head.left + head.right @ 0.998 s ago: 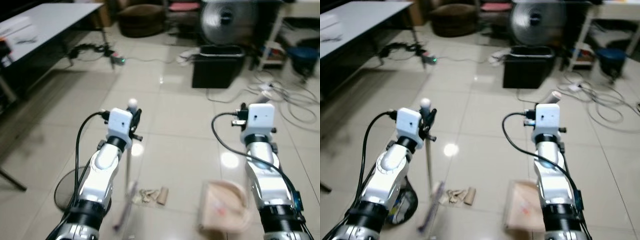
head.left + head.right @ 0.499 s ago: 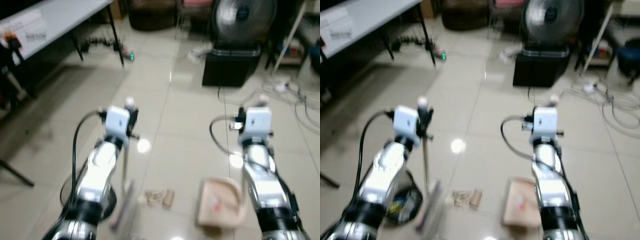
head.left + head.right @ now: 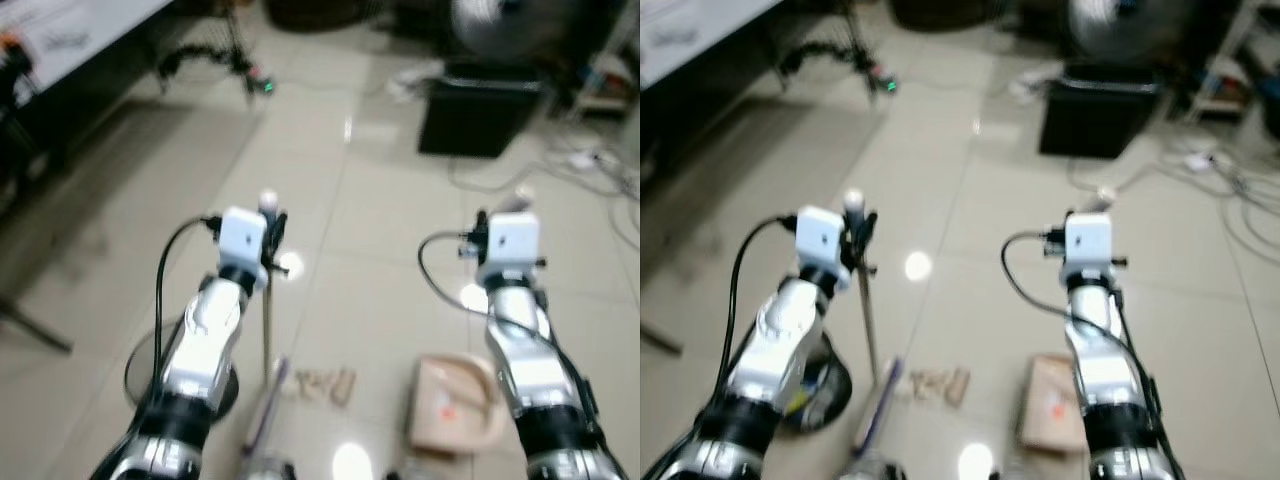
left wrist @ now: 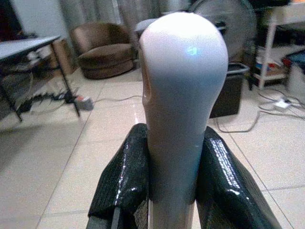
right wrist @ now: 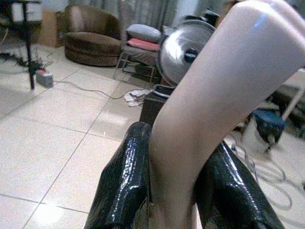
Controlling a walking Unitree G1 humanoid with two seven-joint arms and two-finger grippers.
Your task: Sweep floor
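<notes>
The left gripper (image 4: 172, 191) is pinched on the broom (image 3: 266, 330) handle and the right gripper (image 5: 183, 186) on the dustpan (image 3: 455, 412) handle, so a sloppy push could scoot the floor scraps (image 3: 325, 384) between them past the pan

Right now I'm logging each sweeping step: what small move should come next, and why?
Probably a short stroke with the broom toward the dustpan. The left gripper clamps the broom handle, the right gripper clamps the dustpan handle, and the scraps lie on the floor between brush head and pan.
</notes>
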